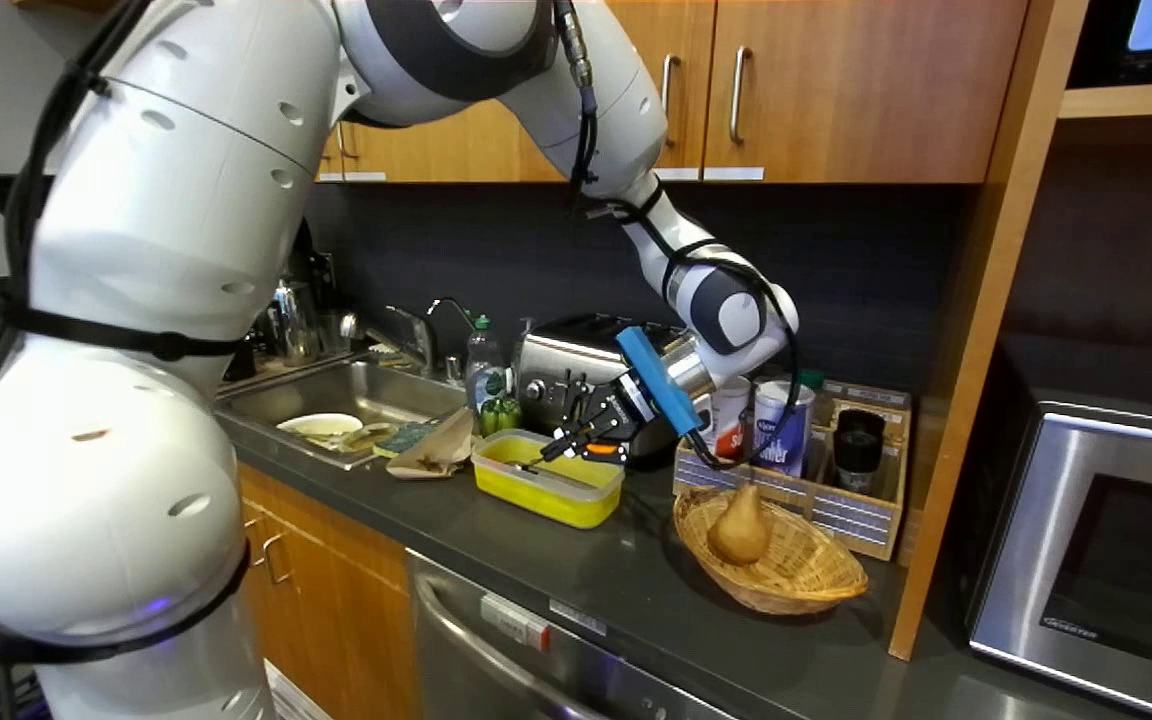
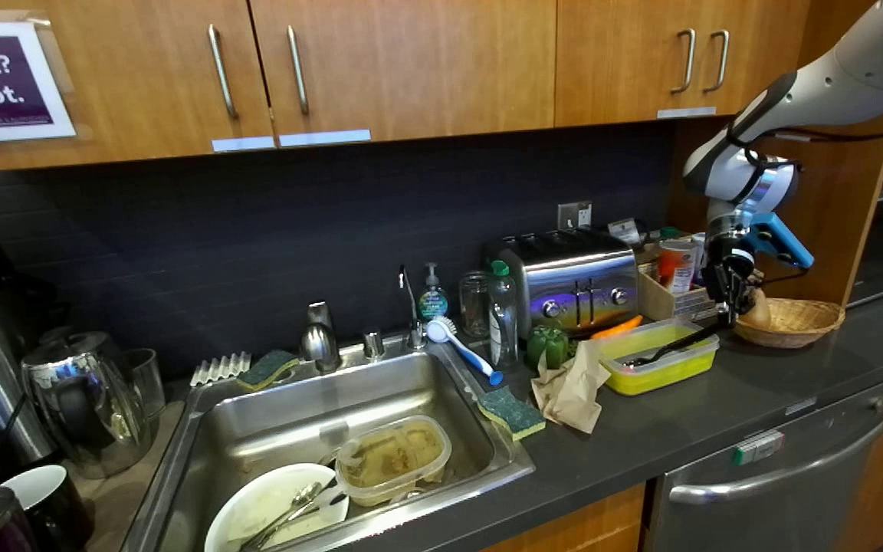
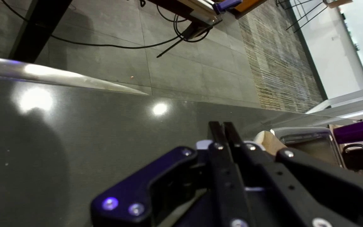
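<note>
My gripper (image 1: 553, 450) is over the counter above the yellow container (image 1: 546, 496), in front of the toaster. In the wrist view the black fingers (image 3: 221, 123) are together with only a thin gap, and I see nothing held between them. A black-handled utensil (image 2: 679, 342) leans in the container, its head inside and its handle rising over the rim to just below the gripper (image 2: 727, 305); I cannot tell whether they touch. A brown pear (image 1: 740, 526) stands in a wicker basket (image 1: 808, 572) to the right. The container is hidden in the wrist view.
The steel toaster (image 2: 581, 287) stands behind. A green pepper (image 2: 547, 346), carrot (image 2: 618, 328), crumpled brown paper (image 2: 570, 387) and sponge (image 2: 512, 411) lie between container and sink (image 2: 514, 460). A box of canisters (image 1: 841, 512) stands behind the basket. Cabinets (image 1: 866, 90) hang above.
</note>
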`<state>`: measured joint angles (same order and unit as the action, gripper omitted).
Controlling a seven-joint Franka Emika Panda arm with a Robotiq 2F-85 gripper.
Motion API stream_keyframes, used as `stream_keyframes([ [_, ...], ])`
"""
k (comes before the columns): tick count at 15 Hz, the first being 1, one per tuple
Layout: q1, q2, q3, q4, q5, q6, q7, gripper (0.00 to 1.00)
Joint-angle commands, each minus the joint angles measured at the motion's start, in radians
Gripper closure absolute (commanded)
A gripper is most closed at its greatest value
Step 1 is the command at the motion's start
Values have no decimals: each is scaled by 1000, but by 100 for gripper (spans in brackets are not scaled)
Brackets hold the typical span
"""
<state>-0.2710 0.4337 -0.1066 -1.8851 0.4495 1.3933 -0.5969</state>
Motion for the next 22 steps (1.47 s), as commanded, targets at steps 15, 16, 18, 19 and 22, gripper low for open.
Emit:
stream_keyframes([
  [15,-68,200,20,306,14,-346,61,99],
  [16,-69,208,21,317,15,-350,64,99],
  [18,-69,223,21,335,12,-346,69,99],
  [19,-67,226,21,339,12,-340,73,99],
  [22,-62,244,22,353,5,-326,86,99],
])
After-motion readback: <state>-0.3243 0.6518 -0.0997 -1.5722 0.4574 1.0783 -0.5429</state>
